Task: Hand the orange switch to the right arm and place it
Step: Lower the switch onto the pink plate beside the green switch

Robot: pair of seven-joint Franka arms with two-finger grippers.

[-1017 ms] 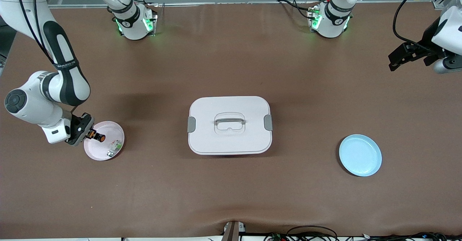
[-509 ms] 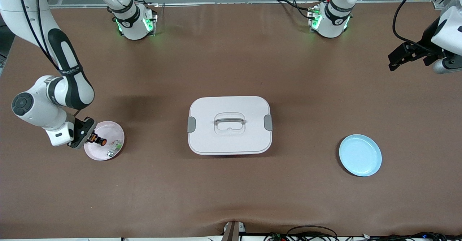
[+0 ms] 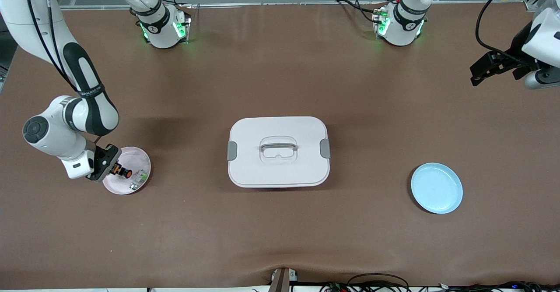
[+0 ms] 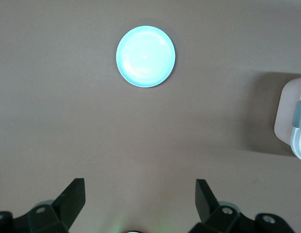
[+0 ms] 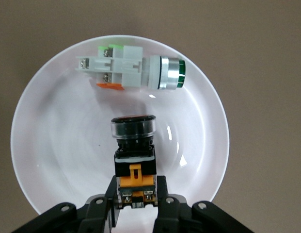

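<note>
Brown table, white lidded box [image 3: 278, 151] at centre. Handover done: orange switch [image 5: 134, 154] clamped by its rear end in right gripper [image 5: 135, 198], low over pink plate [image 3: 139, 162] beside green-and-white part [image 5: 132, 71]; release pending. Left gripper [image 4: 139, 204] spread wide, empty, waiting high above bare table. Clamp clear only in right wrist view.

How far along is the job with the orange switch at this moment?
Done: the right end effector is shut on the orange switch.
In hand: it holds the switch over the pink plate, beside the green switch.
Left: releasing it. The left end effector waits open, high above the table.
</note>
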